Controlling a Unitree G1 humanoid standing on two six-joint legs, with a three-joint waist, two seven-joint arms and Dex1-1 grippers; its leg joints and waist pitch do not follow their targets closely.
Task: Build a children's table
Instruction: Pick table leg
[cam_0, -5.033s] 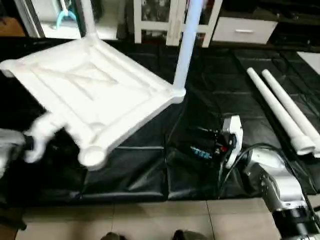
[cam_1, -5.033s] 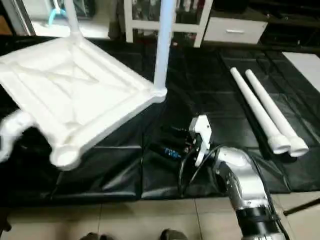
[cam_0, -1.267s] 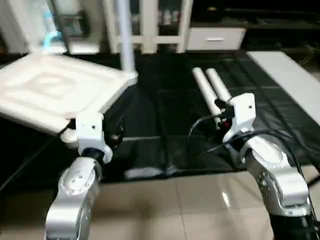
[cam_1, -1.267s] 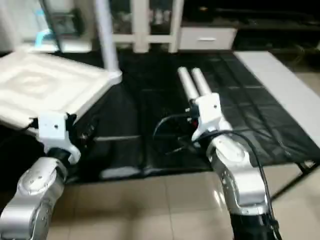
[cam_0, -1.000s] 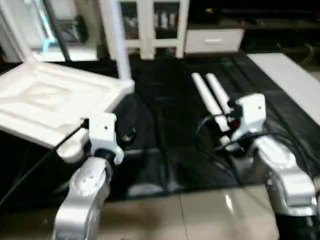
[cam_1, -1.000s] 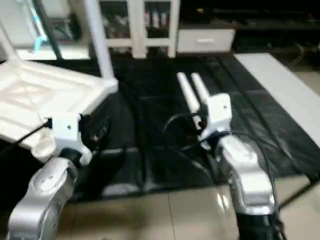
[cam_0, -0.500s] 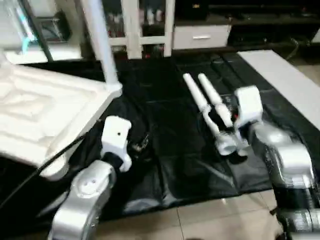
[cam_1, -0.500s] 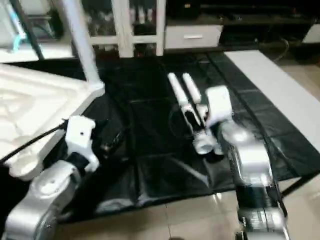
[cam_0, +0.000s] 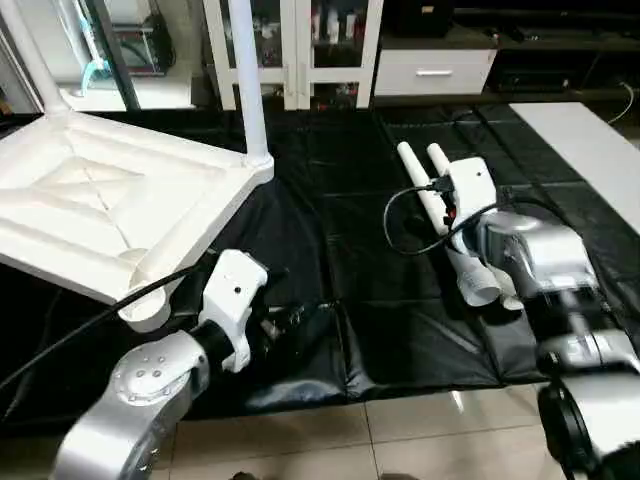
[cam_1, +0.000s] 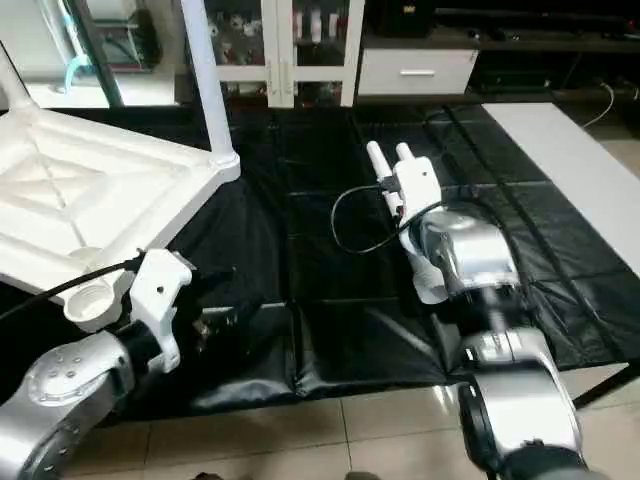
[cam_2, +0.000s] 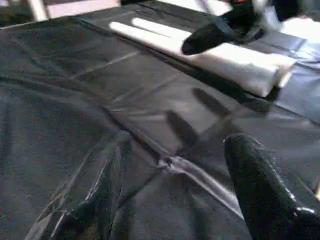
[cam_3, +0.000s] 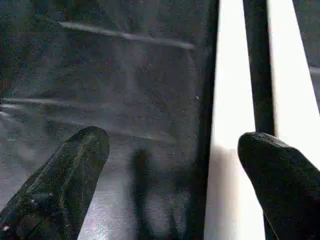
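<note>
Right wrist view: we see our right hand (cam_3: 170, 170) spread wide and gripping nothing, one black finger (cam_3: 280, 185) over the nearer of two loose legs (cam_3: 230, 150), the other finger over bare black mat (cam_3: 125, 65).
Loose legs: we find the two white tubes (cam_0: 455, 225) lying side by side, touching, on the mat at our right, wide ends toward us, with our right forearm (cam_0: 530, 260) over them.
Left hand: we hold it (cam_2: 175, 190) open and empty, low over the wrinkled mat, well apart from the loose legs.
Table top: the white square top (cam_0: 110, 215) lies underside up and tilted at our left, diagonal ribs showing; an empty round corner socket (cam_0: 145, 310) sits just beside our left wrist (cam_0: 232, 305).
Fitted legs: we count two upright legs, one (cam_0: 250, 90) at the corner nearest the mat's middle, another (cam_0: 25, 55) at the far left corner.
Open room: we see bare mat between our two hands and beyond the loose legs.
Edges: the mat's near edge meets beige floor tiles (cam_0: 400, 440).
Room: a white glass-door cabinet (cam_0: 300, 50) and a drawer unit (cam_0: 435, 70) stand behind; a pale panel (cam_0: 590, 140) lies at far right.
</note>
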